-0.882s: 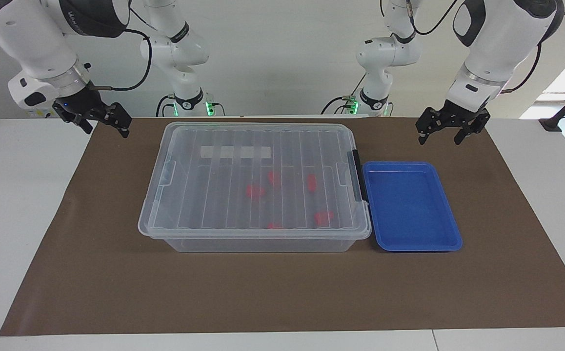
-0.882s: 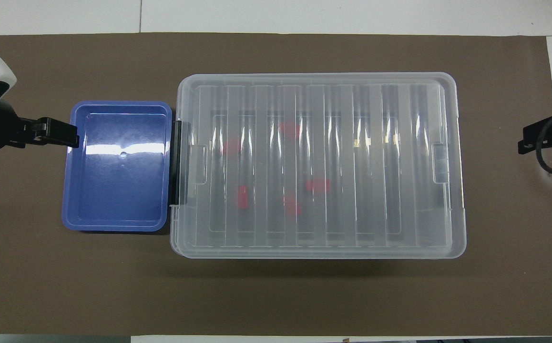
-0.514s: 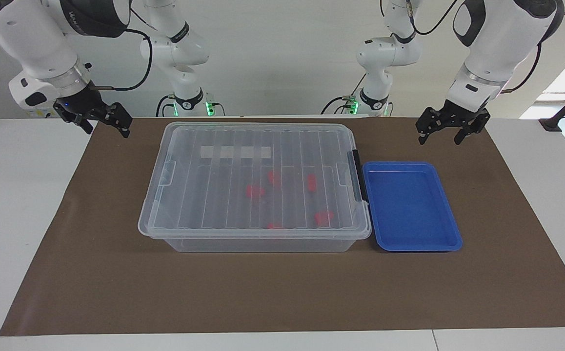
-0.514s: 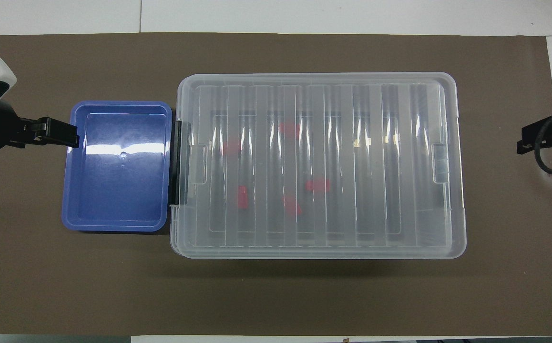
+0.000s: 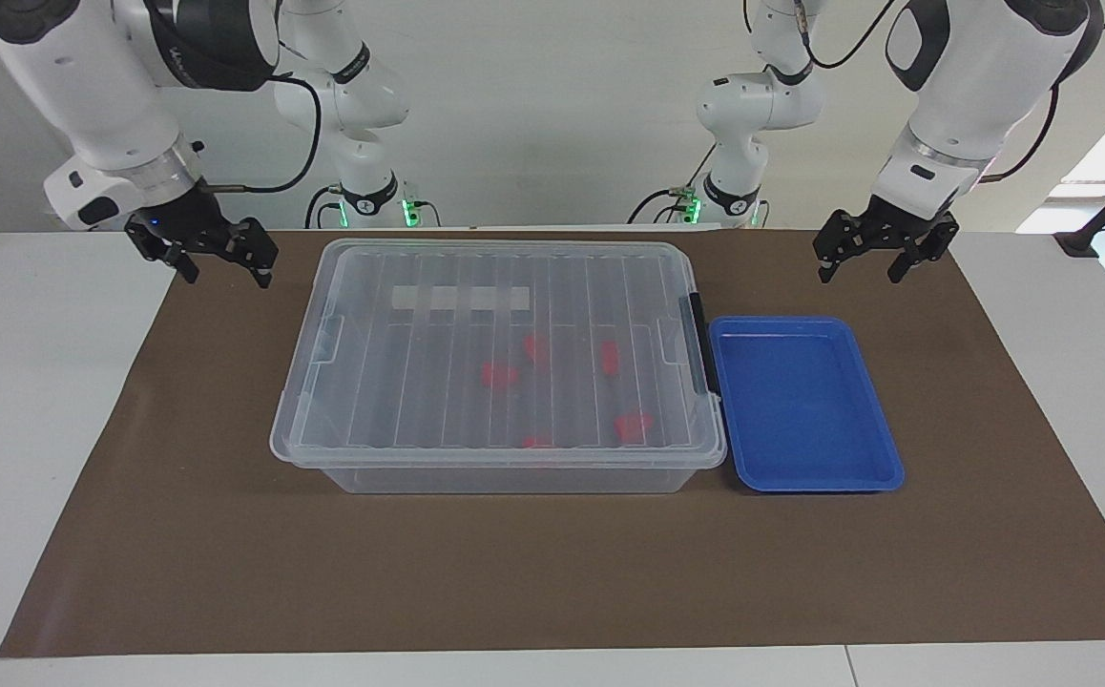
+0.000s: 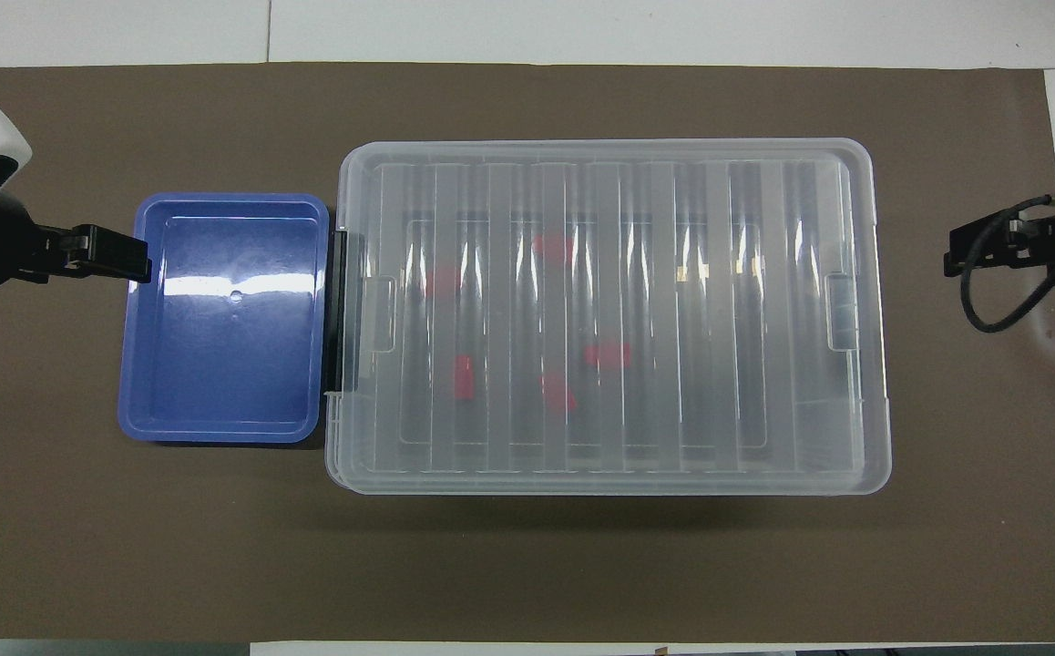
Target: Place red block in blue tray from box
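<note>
Red block (image 5: 610,357) sits sealed under the box (image 5: 500,363) lid, so we can't reach it; left claw (image 5: 875,250) over the blue tray's (image 5: 805,477) end and right claw (image 5: 218,258) beside the box both gape empty.

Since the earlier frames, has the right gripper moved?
Yes. The right gripper has shifted toward the box, closing the gap to the box's near corner at the right arm's end. It is open and empty. The box is unmoved.
</note>
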You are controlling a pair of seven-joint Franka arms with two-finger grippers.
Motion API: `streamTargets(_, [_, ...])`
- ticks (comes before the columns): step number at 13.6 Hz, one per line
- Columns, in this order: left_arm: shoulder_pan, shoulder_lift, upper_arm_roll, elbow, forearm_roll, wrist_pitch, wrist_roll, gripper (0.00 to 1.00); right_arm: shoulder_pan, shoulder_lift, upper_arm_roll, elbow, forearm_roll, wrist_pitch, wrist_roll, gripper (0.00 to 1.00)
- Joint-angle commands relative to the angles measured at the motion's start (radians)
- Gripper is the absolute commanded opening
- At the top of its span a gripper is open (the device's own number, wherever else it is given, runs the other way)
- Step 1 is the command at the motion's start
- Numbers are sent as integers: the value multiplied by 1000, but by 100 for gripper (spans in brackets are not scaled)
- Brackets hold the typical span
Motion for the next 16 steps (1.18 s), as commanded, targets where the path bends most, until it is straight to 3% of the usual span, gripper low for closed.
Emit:
streamTargets(1, [10,-35,-1,-38,-16,5,9,100,-1,-8,25,-124,5,124,33,100])
streamTargets(4, [10,-35,-1,-38,-16,5,9,100,-1,0,70,-202,5,220,145,100])
streamTargets(16, [10,-35,-1,-38,-16,5,9,100,-16,-18,64,-327,5,251,115,100])
